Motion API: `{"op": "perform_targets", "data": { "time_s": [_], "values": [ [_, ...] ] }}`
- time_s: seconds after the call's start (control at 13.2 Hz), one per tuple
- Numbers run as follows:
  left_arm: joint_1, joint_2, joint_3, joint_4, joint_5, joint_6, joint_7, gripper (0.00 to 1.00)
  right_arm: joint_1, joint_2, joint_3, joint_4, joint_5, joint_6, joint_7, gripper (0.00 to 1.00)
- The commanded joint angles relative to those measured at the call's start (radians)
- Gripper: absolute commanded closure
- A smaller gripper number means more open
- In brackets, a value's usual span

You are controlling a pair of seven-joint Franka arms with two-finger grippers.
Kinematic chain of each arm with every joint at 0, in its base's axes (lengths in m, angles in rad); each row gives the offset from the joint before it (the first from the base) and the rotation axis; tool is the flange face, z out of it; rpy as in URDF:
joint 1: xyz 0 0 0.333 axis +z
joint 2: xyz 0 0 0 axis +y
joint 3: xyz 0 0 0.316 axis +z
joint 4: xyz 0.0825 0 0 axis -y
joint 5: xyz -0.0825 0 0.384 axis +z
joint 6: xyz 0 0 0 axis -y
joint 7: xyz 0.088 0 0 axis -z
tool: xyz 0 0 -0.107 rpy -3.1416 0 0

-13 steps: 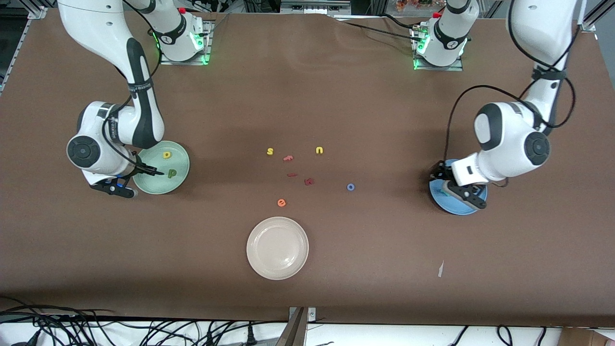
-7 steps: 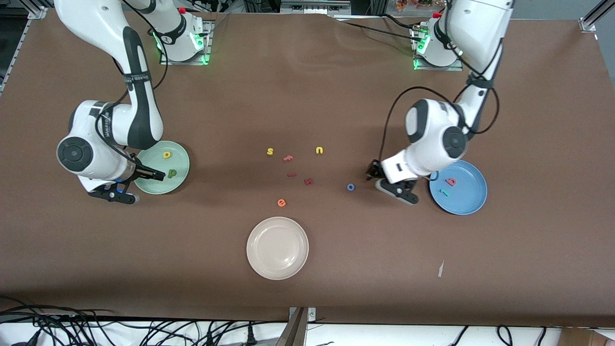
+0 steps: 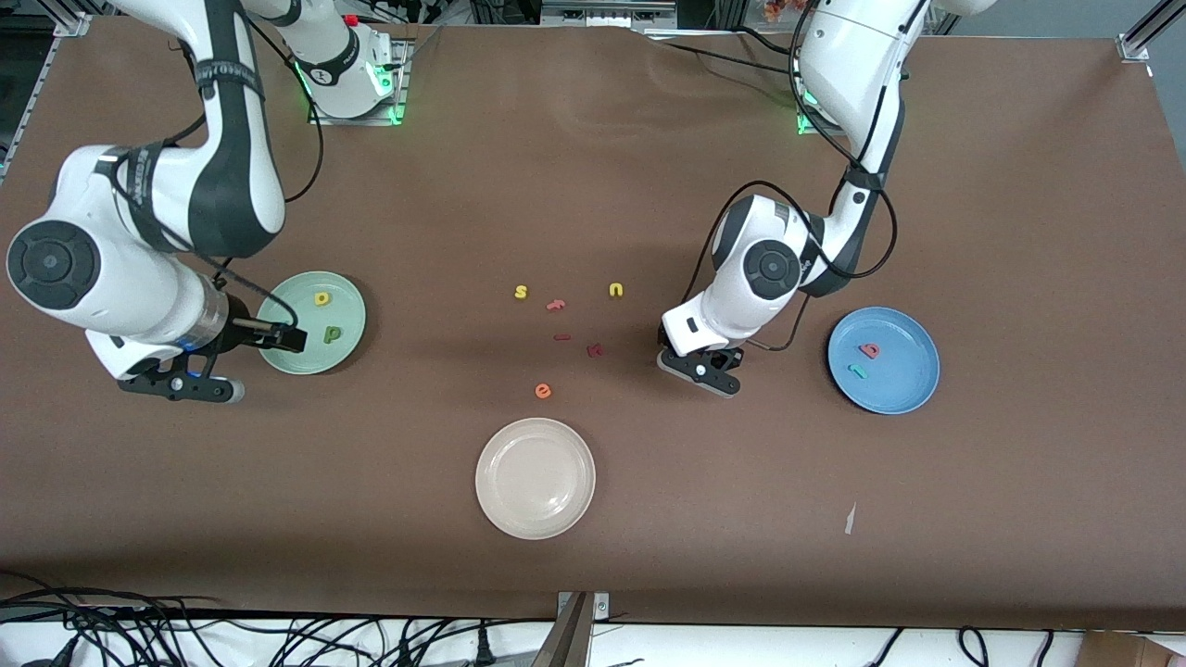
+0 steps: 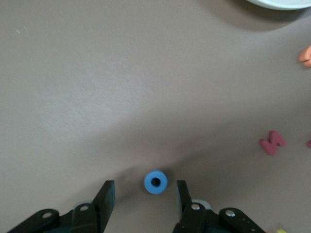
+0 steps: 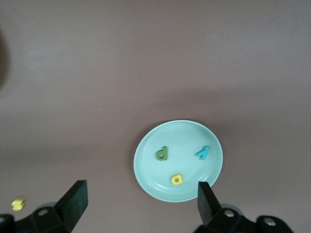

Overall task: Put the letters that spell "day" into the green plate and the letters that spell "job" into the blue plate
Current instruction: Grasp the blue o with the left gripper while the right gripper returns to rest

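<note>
- I count three foam letters in the round mint-green plate, two in the round blue plate.
- My left gripper has come off the blue plate and now straddles the small blue foam ring o, jaws apart.
- My right gripper has lifted above the green plate, jaws wide apart.

blue o: hidden in the front view under the left arm's wrist; seen only in the left wrist view.
teal y: hidden in the front view by the right gripper; seen in the right wrist view.
cream-white plate: cut off by the left wrist view's edge, only a sliver of rim.
orange e: cut off by the same view's edge.
dark red letters: too small to read.
</note>
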Motion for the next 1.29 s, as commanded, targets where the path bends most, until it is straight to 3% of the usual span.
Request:
{"op": "perform_targets", "data": {
  "time_s": [0.0, 0.15, 0.23, 0.3, 0.53, 0.68, 0.91, 0.99, 1.14, 1.22],
  "values": [
    [-0.032, 0.053, 0.022, 0.055, 0.049, -0.016, -0.042, 0.41, -0.079, -0.112, 0.134, 0.014, -0.121, -0.04, -0.003, 0.0],
    [-0.043, 0.076, 0.022, 0.063, 0.051, -0.013, -0.046, 0.39, -0.296, -0.166, 0.417, 0.021, -0.279, -0.041, -0.009, 0.0],
    [-0.046, 0.081, 0.022, 0.063, 0.051, -0.013, -0.048, 0.38, -0.399, -0.215, 0.528, 0.008, -0.281, -0.041, -0.004, 0.0],
    [-0.046, 0.084, 0.022, 0.063, 0.049, -0.013, -0.051, 0.36, -0.464, -0.252, 0.579, -0.024, -0.269, -0.046, -0.004, 0.0],
    [-0.046, 0.093, 0.022, 0.059, 0.048, -0.011, -0.055, 0.32, -0.571, -0.402, 0.587, -0.193, -0.149, -0.064, -0.006, 0.0],
    [-0.048, 0.105, 0.022, 0.059, 0.048, -0.008, -0.055, 0.31, -0.665, -0.412, 0.654, -0.187, -0.144, -0.073, -0.007, 0.0],
    [-0.048, 0.111, 0.022, 0.059, 0.048, -0.008, -0.055, 0.31, -0.679, -0.438, 0.667, -0.198, -0.14, -0.083, -0.007, 0.0],
    [-0.048, 0.111, 0.022, 0.059, 0.048, -0.008, -0.055, 0.35, -0.681, -0.427, 0.664, -0.195, -0.137, -0.078, -0.007, 0.0],
    [-0.048, 0.111, 0.022, 0.059, 0.048, -0.008, -0.055, 0.66, -0.681, -0.426, 0.664, -0.194, -0.137, -0.083, -0.007, 0.0],
    [-0.048, 0.113, 0.022, 0.059, 0.048, -0.008, -0.055, 0.74, -0.681, -0.427, 0.664, -0.195, -0.137, -0.084, -0.009, 0.0]
  ]
}}
